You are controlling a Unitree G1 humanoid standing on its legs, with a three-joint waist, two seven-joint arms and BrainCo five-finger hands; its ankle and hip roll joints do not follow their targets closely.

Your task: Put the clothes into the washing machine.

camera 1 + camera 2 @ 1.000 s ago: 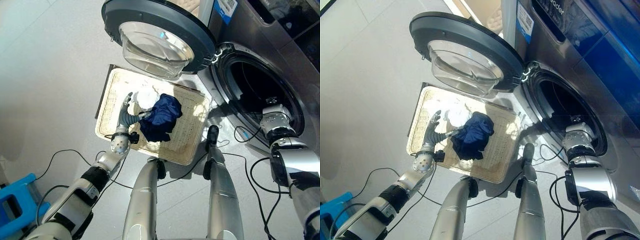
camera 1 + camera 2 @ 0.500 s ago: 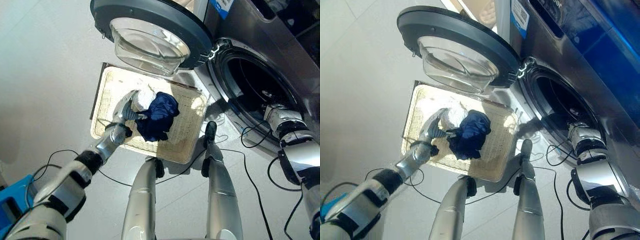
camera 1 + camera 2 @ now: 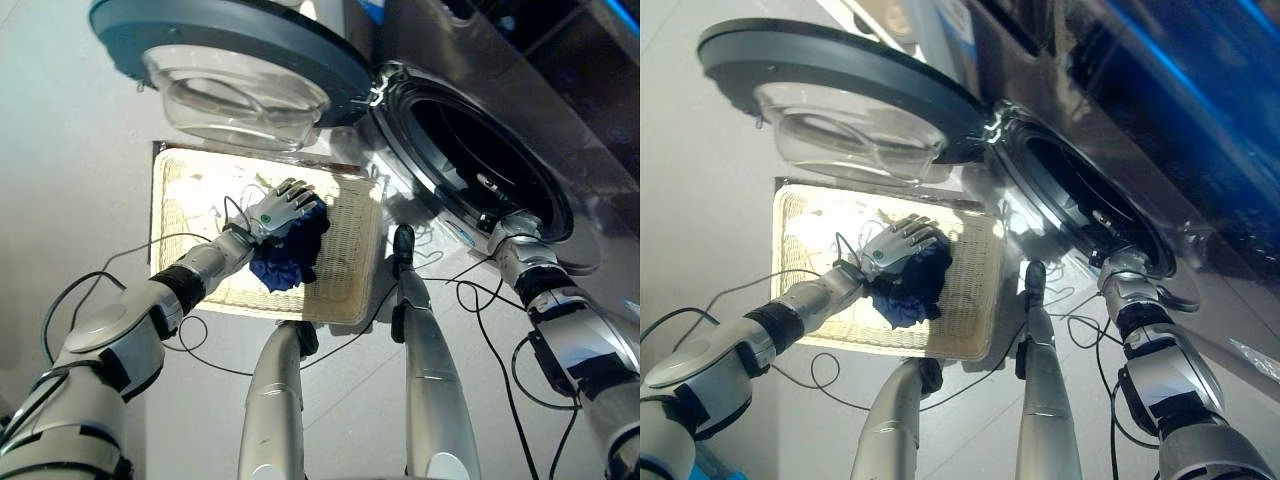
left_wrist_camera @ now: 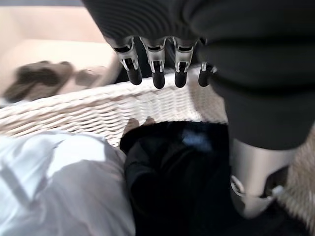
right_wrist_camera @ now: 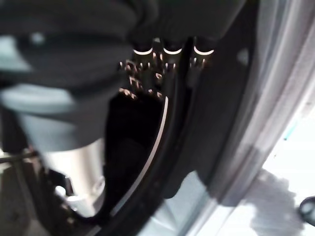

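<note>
Left eye view: the left hand lies flat over the dark blue garment in the wicker basket, fingers spread and straight, probably to settle on the cloth before closing round it. The washing machine stands just beside the basket with its door swung wide above it, so the drum opening is free to take the load. The right hand sits at the lower rim of that opening; whether its fingers are curled or straight I cannot tell.

Right eye view: the same layout, the basket resting on a pale tiled floor close against the machine's front.

Left wrist view: the fingers reach out straight and apart over the basket's woven wall, gripping nothing, with the dark garment below them and a white garment touching it alongside. Both pieces are in the basket, none yet in the drum.

Right wrist view: dark fingers against the door seal, too murky to read
</note>
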